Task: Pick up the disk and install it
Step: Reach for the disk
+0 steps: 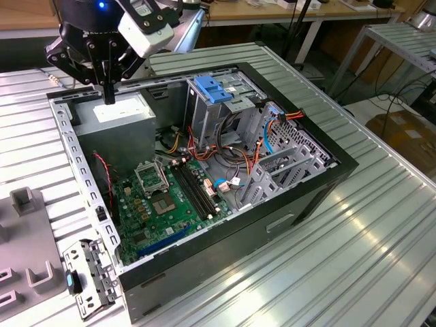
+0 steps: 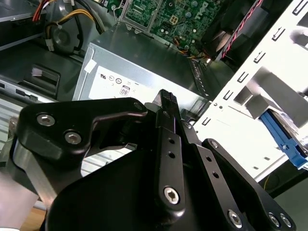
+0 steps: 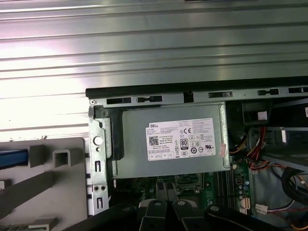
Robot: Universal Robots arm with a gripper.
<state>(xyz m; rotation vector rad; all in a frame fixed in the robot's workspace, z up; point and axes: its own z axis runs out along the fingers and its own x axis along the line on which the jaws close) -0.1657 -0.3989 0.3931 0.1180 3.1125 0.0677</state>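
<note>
My gripper (image 1: pixel 109 94), upper left of the exterior view, is closed and empty above the power supply (image 1: pixel 117 112). The disk (image 3: pixel 12 158) is probably the blue-edged piece at mid-left of the first wrist view. It's parked on the grey fixture (image 3: pixel 43 192) outside the case, likely staged for pickup.

Bright, even overhead light fills the exterior view. The ribbed table (image 1: pixel 381 231) throws white glare streaks along its slats, while the inside of the case (image 1: pixel 225 262) sits in soft shadow. A small blue lamp (image 1: pixel 101 5) glows on the dark arm (image 1: pixel 82 30). In the first wrist view the table's slats burn out to pinkish white on one side, yet the power supply (image 3: pixel 168 159) is evenly lit. In the second wrist view the black gripper (image 2: pixel 168 98) looms close, dark and slightly soft, with highlights on its screws. The pale frame (image 2: pixel 240 137) beside it is overexposed.
</note>
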